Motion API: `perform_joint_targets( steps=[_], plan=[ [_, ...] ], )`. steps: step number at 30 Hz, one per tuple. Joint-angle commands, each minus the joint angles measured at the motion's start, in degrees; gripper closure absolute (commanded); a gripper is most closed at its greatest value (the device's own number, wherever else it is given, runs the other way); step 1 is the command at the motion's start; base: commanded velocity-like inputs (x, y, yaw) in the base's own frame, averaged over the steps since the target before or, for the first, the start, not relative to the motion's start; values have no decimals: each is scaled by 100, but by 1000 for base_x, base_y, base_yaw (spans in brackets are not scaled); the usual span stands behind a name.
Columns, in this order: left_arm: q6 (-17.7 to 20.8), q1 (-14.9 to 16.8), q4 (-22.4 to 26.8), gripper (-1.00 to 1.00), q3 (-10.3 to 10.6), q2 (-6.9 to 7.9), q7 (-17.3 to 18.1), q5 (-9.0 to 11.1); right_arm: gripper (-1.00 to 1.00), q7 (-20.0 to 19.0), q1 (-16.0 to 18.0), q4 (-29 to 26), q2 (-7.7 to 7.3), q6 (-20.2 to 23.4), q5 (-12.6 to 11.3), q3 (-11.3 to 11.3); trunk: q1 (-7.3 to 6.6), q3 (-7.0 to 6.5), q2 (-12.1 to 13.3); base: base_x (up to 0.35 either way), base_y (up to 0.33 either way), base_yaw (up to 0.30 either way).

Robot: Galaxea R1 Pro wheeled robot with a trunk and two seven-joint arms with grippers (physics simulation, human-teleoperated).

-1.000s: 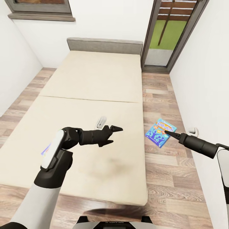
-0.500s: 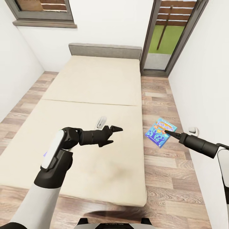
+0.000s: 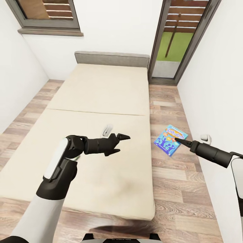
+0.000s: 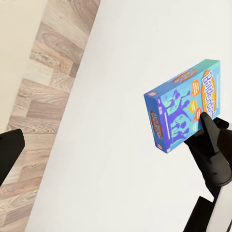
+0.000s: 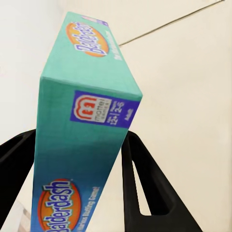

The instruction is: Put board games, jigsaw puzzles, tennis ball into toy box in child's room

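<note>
White walls [image 3: 111,30], wood-plank floor [image 3: 175,175], window [image 3: 47,13], glass door [image 3: 179,37]

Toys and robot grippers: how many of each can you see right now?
Board games: 1, the blue game box held in the right gripper
Grippers: 2, counting the left gripper above the bed
Total: 3
</note>
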State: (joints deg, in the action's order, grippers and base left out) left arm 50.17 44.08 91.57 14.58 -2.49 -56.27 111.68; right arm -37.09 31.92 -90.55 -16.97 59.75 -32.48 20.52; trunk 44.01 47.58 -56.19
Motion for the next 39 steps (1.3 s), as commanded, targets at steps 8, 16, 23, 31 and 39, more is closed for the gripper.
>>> perform_joint_targets(
  steps=[8, 16, 23, 31, 39],
  plan=[
    [10, 4, -5, -100, -12, 16, -60, 47, 100, -43, 6, -5, 1, 25, 36, 6, -176, -214, 319, 0, 0, 0],
    [10, 4, -11, -100, -18, 38, -56, 47, 100, -43, 7, -7, 1, 25, 36, 8, -351, -430, 640, 0, 0, 0],
    [10, 4, -15, -100, -17, 47, -53, 47, 100, -43, 7, -7, 1, 25, 35, 6, -505, -620, 921, 0, 0, 0],
    [10, 4, -16, -100, -13, 53, -52, 47, 100, -43, 4, -7, 1, 25, 36, 10, -681, -837, 1242, 0, 0, 0],
    [10, 2, -27, -100, -20, 55, -54, 50, 100, -43, 0, -7, 1, 25, 38, 12, -856, -1053, 1563, 0, 0, 0]
  ],
)
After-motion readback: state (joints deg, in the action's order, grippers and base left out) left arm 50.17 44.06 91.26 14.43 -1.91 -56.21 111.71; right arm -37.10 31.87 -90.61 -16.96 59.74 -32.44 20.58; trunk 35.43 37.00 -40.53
